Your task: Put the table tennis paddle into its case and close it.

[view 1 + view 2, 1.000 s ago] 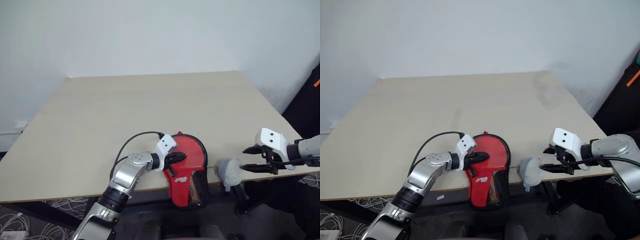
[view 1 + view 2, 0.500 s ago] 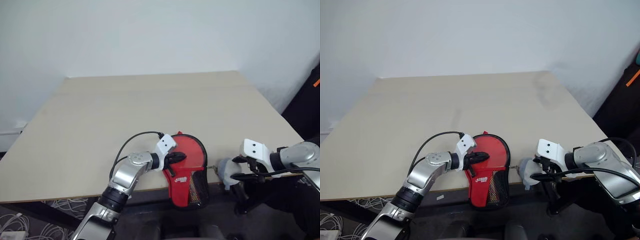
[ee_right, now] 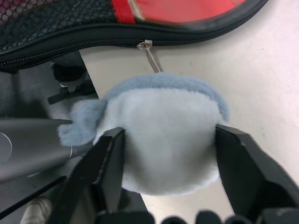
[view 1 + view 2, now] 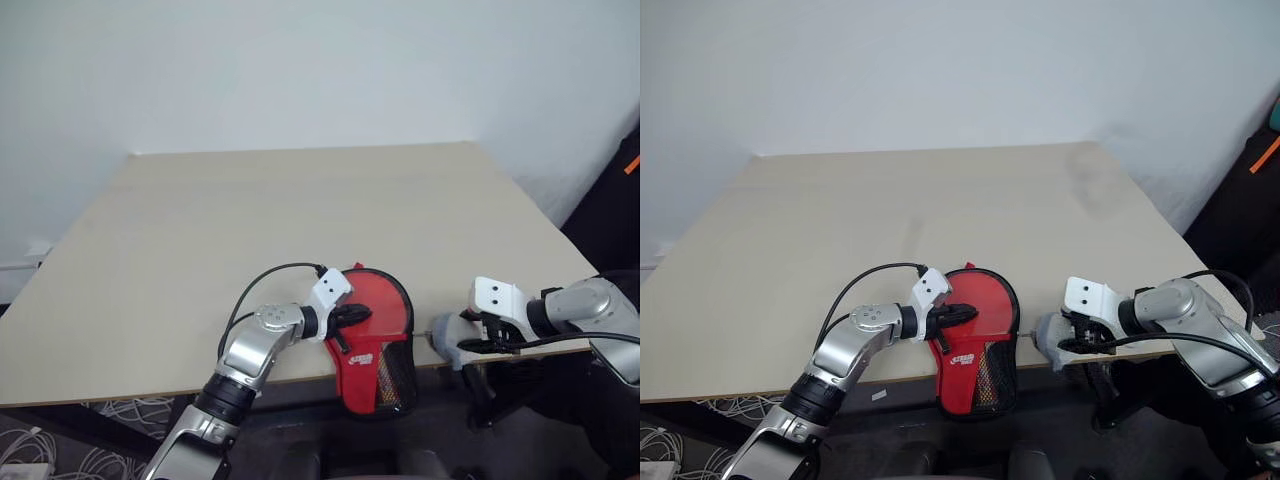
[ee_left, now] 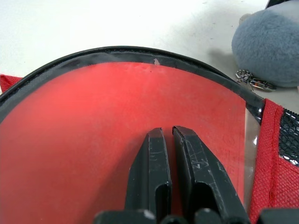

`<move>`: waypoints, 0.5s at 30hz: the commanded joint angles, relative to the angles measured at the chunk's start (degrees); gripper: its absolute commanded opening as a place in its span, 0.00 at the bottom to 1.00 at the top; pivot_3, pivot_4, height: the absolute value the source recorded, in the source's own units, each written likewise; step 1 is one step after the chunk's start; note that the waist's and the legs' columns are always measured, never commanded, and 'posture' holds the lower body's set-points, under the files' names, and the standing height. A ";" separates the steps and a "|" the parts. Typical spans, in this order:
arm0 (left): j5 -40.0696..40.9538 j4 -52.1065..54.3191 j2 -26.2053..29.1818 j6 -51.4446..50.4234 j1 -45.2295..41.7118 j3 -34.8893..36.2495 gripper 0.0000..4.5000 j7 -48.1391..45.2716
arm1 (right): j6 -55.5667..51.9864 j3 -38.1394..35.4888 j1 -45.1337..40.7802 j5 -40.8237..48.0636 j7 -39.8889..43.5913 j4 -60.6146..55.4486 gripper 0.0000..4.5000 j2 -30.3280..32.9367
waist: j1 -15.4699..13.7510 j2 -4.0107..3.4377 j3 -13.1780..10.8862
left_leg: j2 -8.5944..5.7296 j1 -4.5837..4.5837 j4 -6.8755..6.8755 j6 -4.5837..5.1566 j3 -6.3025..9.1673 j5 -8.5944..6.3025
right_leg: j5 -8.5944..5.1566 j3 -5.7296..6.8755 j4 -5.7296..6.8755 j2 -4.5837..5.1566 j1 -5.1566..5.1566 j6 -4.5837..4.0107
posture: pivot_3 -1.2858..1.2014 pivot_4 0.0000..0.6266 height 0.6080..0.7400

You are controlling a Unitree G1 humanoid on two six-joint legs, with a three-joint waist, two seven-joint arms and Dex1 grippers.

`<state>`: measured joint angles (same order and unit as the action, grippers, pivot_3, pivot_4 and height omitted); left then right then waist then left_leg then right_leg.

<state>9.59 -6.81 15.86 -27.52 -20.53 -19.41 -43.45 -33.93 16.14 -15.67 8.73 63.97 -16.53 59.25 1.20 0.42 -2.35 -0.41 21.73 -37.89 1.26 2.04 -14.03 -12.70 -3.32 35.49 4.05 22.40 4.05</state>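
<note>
right gripper (image 3: 168, 140) grasping plush toy (image 3: 161, 130) at tabletop's near edge
left gripper (image 5: 174, 140) clenched (empty), pressing on the case (image 4: 372, 335).

The case (image 4: 375, 335) lies flat at the near edge of the worktop (image 4: 300, 220), its narrow mesh end hanging over the edge. The table tennis paddle (image 5: 117, 135) is inside, its red face visible through the clear half.

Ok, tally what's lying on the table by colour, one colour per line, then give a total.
Red: 1, the table tennis paddle, inside the case.
Red, black and clear: 1, the case.
Grey-blue: 1, the plush toy hooked to the case's zip pull.
Total: 3
</note>
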 commanded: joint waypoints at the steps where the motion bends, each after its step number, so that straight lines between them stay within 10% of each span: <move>1: -2.19 -3.89 0.48 -1.79 0.95 -1.38 0.06 0.47 | 0.36 -1.38 -1.40 -0.18 0.44 -0.82 0.33 -0.18 | 0.00 -0.01 0.01 | 0.00 0.00 0.00 0.00 0.00 0.00 | 0.00 0.00 0.00 0.00 0.00 0.00 | 0.52 0.00 1.00; 5: -2.33 -4.31 0.43 -1.45 1.01 -1.44 0.06 0.47 | -1.91 -3.21 -2.19 2.74 1.02 -2.51 0.08 -0.63 | -0.01 0.00 0.00 | 0.00 0.00 0.00 0.00 0.01 0.00 | 0.00 0.01 0.00 0.01 0.00 0.00 | 0.52 0.00 1.00; 15: -2.60 -4.90 0.47 -0.67 1.31 -1.95 0.06 0.20 | -5.24 -11.54 5.29 14.75 8.55 -13.83 0.08 4.35 | -0.13 0.02 -0.03 | -0.02 0.02 0.01 0.00 0.07 0.00 | 0.00 0.05 0.00 0.03 -0.01 0.00 | 0.52 0.00 1.00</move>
<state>9.57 -7.62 15.52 -26.43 -20.77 -19.75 -43.73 -39.09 7.69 -10.85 20.96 70.71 -27.28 62.16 1.06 0.44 -2.37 -0.42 21.76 -37.88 1.25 2.11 -14.04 -12.71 -3.26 35.48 4.08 22.40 4.05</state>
